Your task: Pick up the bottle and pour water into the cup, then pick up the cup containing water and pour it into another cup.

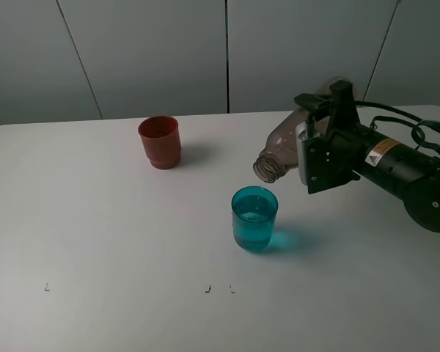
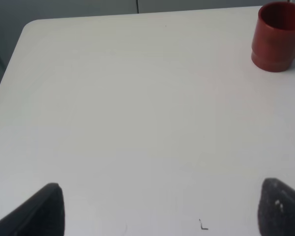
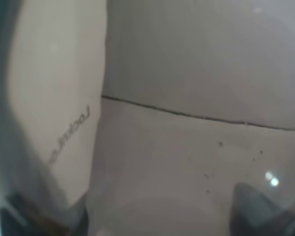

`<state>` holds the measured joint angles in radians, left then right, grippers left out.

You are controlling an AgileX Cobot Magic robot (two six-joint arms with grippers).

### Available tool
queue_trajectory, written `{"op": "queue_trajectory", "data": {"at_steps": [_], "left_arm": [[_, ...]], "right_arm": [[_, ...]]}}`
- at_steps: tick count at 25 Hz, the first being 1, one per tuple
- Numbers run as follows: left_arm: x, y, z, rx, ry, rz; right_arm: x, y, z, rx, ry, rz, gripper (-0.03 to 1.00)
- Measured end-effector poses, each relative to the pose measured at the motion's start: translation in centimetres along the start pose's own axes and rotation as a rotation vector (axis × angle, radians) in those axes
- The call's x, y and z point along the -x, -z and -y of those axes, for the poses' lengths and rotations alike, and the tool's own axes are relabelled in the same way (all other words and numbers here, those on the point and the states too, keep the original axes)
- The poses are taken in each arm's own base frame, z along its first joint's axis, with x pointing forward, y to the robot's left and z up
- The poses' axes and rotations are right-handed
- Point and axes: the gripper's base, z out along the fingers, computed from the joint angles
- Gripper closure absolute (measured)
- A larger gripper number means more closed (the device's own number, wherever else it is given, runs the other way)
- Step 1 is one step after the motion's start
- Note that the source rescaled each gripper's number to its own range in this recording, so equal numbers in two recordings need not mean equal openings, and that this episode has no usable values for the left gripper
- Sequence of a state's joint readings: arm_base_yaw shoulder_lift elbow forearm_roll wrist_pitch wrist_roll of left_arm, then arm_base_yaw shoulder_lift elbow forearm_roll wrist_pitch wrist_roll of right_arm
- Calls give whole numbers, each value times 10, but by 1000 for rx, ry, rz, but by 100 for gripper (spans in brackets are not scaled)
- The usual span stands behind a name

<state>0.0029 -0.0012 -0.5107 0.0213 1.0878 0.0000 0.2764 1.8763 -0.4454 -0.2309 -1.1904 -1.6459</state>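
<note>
Right arm (image 1: 407,172) black, cylindrical; yellow warning label (image 1: 375,154); black cables (image 1: 418,130); left pincer fingers (image 2: 39,216) black.

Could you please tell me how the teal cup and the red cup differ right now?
The teal cup is translucent and holds water; the red cup is opaque. The teal cup has straight sides; the red cup steps in at its base. Both stand upright, apart.

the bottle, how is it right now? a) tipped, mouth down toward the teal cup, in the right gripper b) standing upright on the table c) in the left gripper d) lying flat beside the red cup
a: the bottle hangs tilted in the right gripper, open mouth angled down toward the teal cup.
</note>
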Motion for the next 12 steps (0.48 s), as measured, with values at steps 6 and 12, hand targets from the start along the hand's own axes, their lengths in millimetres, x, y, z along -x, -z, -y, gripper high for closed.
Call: {"op": "queue_trajectory", "data": {"at_steps": [6,12], "left_arm": [[0,0,0,0,0,0],[0,0,0,0,0,0]], "right_arm": [[2,0,0,0,-115,21,97],[3,3,-2,13,-276,21,97]]}}
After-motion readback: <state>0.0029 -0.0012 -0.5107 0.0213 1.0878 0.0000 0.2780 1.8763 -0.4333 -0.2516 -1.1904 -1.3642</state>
